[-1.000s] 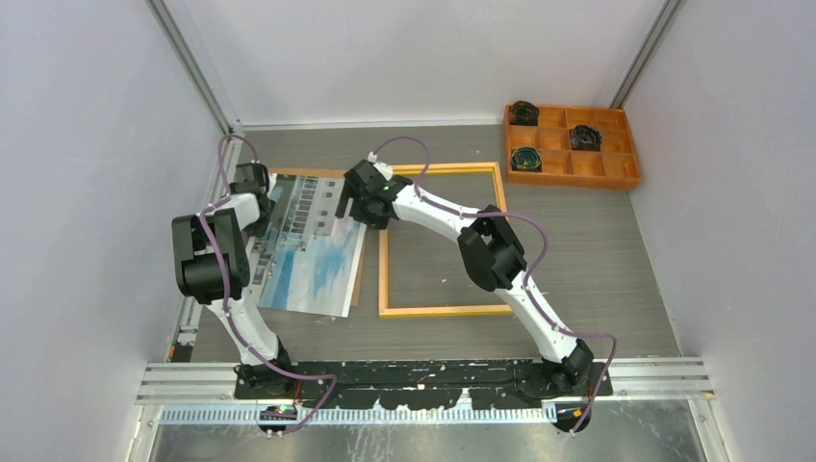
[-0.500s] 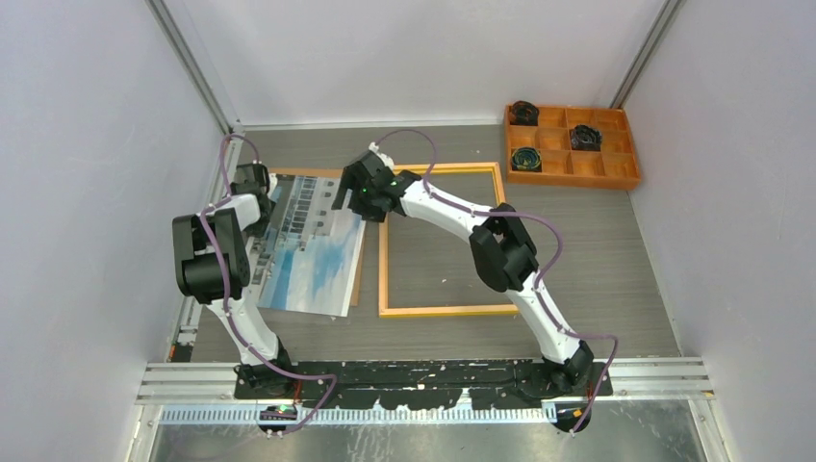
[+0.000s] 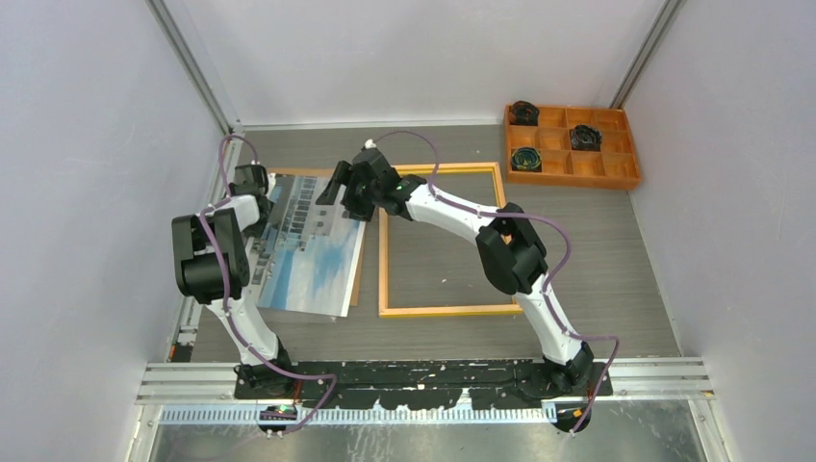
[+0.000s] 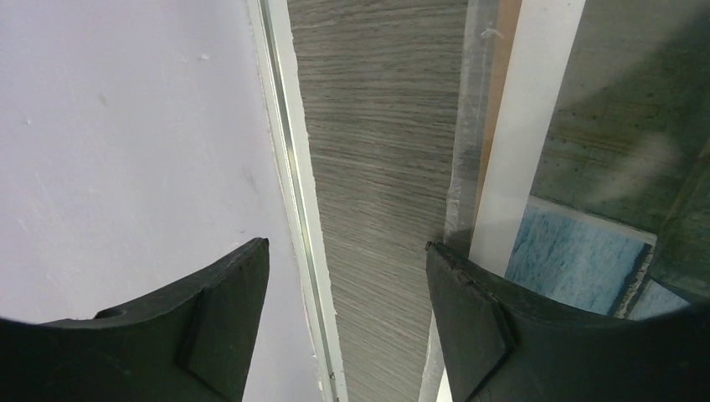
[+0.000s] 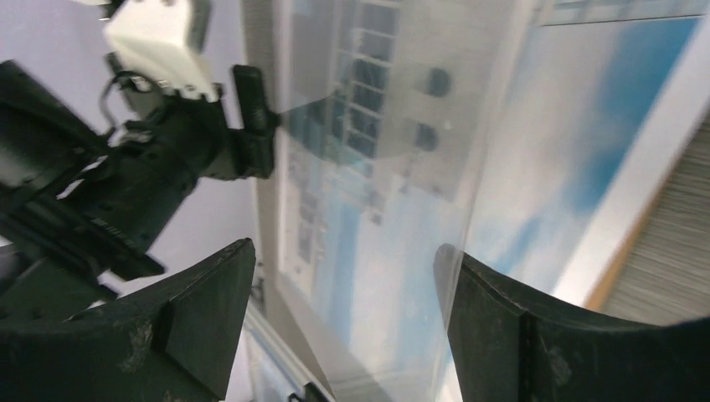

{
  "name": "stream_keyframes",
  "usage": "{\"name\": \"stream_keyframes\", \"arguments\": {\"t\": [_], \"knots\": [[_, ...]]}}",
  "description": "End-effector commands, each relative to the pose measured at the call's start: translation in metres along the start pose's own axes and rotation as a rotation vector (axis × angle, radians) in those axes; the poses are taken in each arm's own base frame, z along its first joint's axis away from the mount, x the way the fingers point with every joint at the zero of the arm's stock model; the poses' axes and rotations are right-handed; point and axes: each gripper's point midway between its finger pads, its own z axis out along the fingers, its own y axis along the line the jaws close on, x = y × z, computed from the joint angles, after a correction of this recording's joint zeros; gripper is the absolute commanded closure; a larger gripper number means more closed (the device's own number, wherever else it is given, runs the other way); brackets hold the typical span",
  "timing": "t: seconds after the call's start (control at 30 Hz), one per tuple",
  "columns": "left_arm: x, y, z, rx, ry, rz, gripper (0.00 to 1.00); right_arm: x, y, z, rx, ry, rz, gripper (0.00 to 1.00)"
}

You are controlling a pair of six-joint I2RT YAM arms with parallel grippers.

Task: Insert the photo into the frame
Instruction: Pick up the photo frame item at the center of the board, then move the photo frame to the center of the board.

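Right wrist view: my right gripper (image 5: 343, 276) hangs wide open over the photo (image 5: 578, 109). Left gripper (image 4: 347, 268) gapes too (at the photo's left edge); the frame (image 3: 443, 310) lies alongside.

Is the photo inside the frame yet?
No, it is out. The photo lies left of the frame, and only grey table shows inside the frame's border.

Grey wood-grain tabletop (image 4: 377, 167) in the gap between the left jaws, aluminium rail (image 4: 293, 167) and white wall (image 4: 126, 126) toward the left-hand jaw, clear sheet (image 5: 393, 193) across the gap between the right jaws, orange compartment tray (image 3: 577, 181) well right of both, dark coils (image 3: 525, 159) in three cells.
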Motion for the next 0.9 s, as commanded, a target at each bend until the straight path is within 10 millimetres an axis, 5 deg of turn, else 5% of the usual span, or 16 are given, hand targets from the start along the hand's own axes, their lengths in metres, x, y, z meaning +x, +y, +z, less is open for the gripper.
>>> {"name": "stream_keyframes", "arguments": {"t": [0.0, 0.1, 0.23, 0.4, 0.57, 0.7, 0.87], "knots": [[0.028, -0.044, 0.005, 0.179, 0.074, 0.032, 0.28, -0.002, 0.060, -0.010, -0.232, 0.025, 0.049, 0.19], [0.029, -0.039, 0.002, 0.193, 0.080, 0.017, 0.28, -0.002, 0.051, -0.005, -0.220, 0.022, 0.064, 0.26], [0.028, -0.027, -0.001, 0.186, 0.081, 0.008, 0.28, -0.011, 0.043, -0.009, -0.197, 0.007, 0.076, 0.47], [0.019, 0.006, -0.023, 0.177, 0.069, -0.018, 0.22, -0.029, 0.045, -0.035, -0.203, -0.015, 0.061, 0.96], [-0.010, 0.028, -0.085, 0.254, -0.017, -0.040, 0.14, -0.054, 0.041, -0.084, -0.278, 0.030, 0.058, 0.99], [-0.032, 0.007, -0.122, 0.319, -0.081, -0.003, 0.03, -0.072, 0.010, -0.143, -0.269, 0.037, 0.053, 0.99], [-0.067, -0.058, -0.146, 0.369, -0.138, 0.114, 0.02, -0.078, -0.060, -0.228, -0.112, 0.000, 0.037, 0.99]]}}
